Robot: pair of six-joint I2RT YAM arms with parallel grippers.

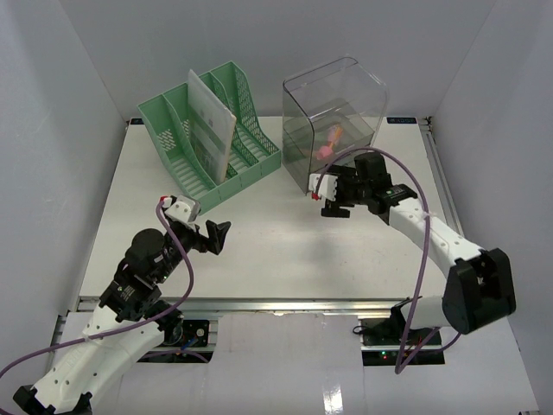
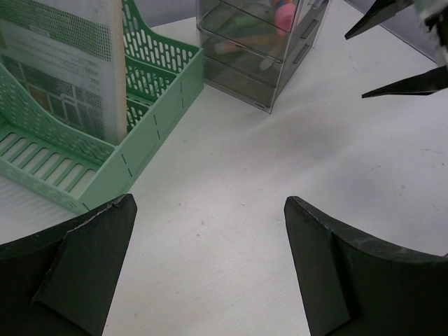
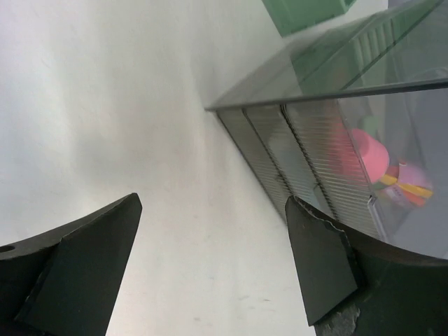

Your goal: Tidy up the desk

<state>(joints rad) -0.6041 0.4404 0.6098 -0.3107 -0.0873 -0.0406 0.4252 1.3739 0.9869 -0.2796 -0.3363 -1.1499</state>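
Observation:
The white desk [image 1: 276, 251] has a silver rail along its front edge. My left gripper [image 1: 218, 235] is open and empty, well above the desk's left middle, pointing toward the green file rack [image 1: 212, 138]. In the left wrist view its jaws stand wide apart over bare desk [image 2: 224, 210]. My right gripper [image 1: 327, 197] is open and empty just in front of the clear plastic drawer box [image 1: 335, 121]. In the right wrist view the box [image 3: 336, 140] lies beside the right finger [image 3: 318, 262], apart from it.
The file rack holds an upright printed sheet [image 1: 210, 130], which also shows in the left wrist view [image 2: 63, 63]. Pink and yellow items [image 1: 330, 141] lie inside the drawer box. White walls enclose the desk on three sides.

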